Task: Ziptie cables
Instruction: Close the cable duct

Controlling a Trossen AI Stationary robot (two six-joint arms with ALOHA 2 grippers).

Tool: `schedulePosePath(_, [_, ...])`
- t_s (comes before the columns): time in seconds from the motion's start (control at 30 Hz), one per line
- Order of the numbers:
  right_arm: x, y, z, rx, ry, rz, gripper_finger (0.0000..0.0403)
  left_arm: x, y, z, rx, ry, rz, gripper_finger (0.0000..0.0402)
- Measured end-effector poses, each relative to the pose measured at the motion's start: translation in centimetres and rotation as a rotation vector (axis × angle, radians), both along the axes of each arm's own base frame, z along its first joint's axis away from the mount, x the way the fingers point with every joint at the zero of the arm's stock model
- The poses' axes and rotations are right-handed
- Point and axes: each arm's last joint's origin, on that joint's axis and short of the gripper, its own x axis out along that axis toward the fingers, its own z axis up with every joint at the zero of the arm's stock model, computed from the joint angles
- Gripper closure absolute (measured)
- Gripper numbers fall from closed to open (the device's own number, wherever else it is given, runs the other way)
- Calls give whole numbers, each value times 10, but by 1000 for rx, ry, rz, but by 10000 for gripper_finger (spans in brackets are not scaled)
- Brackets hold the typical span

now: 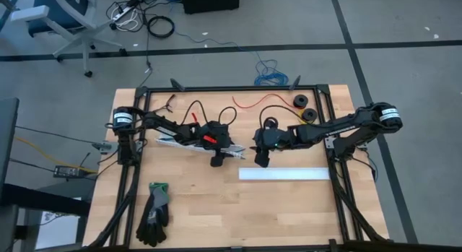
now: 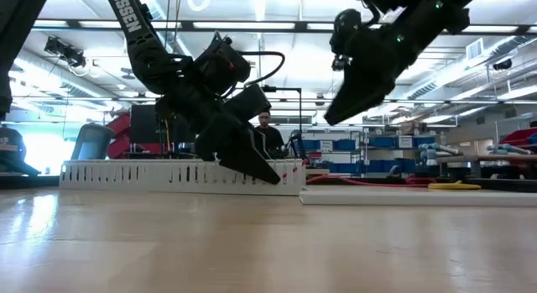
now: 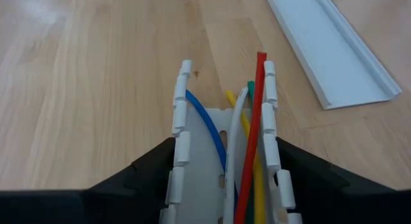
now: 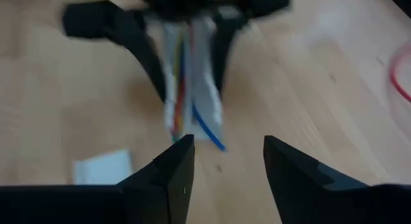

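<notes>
The left gripper [image 1: 217,159] sits near the middle of the wooden surface [image 1: 216,209], slightly left of centre. Its fingers [image 3: 135,179] are clamped on the outer sides of a slotted white channel [image 3: 183,153], one finger against each slotted wall. In the low view the channel [image 2: 168,173] lies flat on the surface, running left from the gripper [image 2: 260,169], which comes down on its right end at a slant.

The cables [image 3: 241,160] lie inside the channel, along its length, between the two walls. Visible strands: blue, white, yellow, green, plus a red one nearest the right-hand wall in the left wrist view. Their ends reach just past the open end of the channel. In the right wrist view the same channel end shows, blurred, with a blue strand [image 4: 207,129] curving out of it.

The right gripper [image 1: 261,158] hangs just right of the left gripper, facing the channel's open end. In the low view it [image 2: 336,117] is raised clear of the surface. Its fingers [image 4: 168,176] stand apart with bare wood between them, nothing held.

A flat white cover strip [image 1: 284,174] lies on the surface near the right gripper, on the near side. A pair of dark gloves [image 1: 154,212] lies at near left. A loose thin red wire [image 1: 256,100] and two dark round parts [image 1: 303,109] lie at the far edge.
</notes>
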Motion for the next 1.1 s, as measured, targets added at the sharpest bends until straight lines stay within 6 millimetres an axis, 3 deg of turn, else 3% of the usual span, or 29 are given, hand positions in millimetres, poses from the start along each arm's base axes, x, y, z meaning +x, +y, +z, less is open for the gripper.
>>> schedulePosePath(0.2, [-3, 4, -3, 59, 29, -13, 233, 0, 0, 0, -22, -3, 17, 158])
schedulePosePath(0.53, [-12, 39, -10, 149, 66, 4, 234, 2, 0, 3, -19, -34, 18, 158])
schedulePosePath(0.87, [-41, 51, -49, 220, 134, -166, 234, 2, 1, 3, -52, -33, 81, 156])
schedulePosePath(1.1, [-53, 60, -61, 282, 139, -201, 234, 2, 1, 3, -42, -34, 77, 113])
